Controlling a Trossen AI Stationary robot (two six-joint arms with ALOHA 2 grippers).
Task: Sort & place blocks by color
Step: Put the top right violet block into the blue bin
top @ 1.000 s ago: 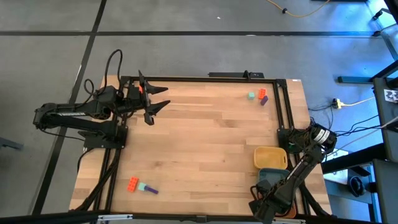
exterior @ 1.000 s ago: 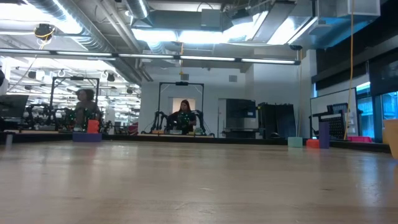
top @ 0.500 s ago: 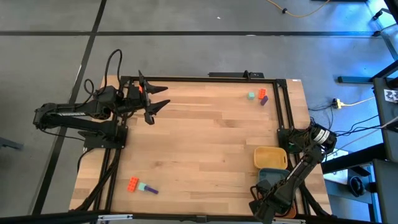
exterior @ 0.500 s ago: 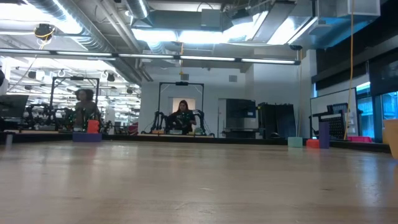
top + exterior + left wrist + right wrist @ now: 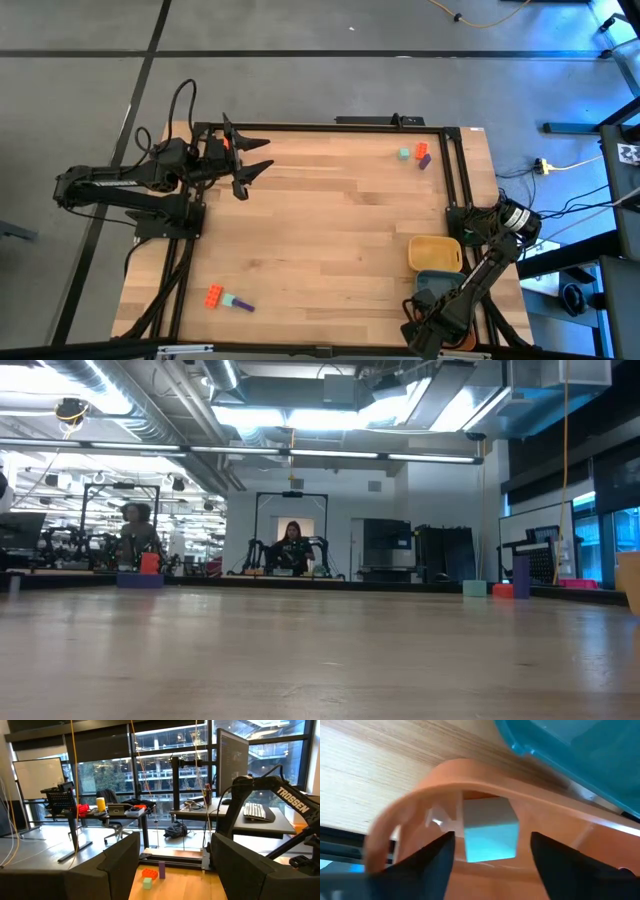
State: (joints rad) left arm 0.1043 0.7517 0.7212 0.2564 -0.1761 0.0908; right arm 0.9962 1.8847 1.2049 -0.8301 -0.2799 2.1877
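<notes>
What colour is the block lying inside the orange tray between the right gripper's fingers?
The block is teal-green; the right wrist view shows it best.

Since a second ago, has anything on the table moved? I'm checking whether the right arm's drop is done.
Nothing on the table visibly moved. The right gripper is over the orange tray as before, a teal block lying in it. The left gripper stays open at the left. The other blocks are unmoved.
</notes>
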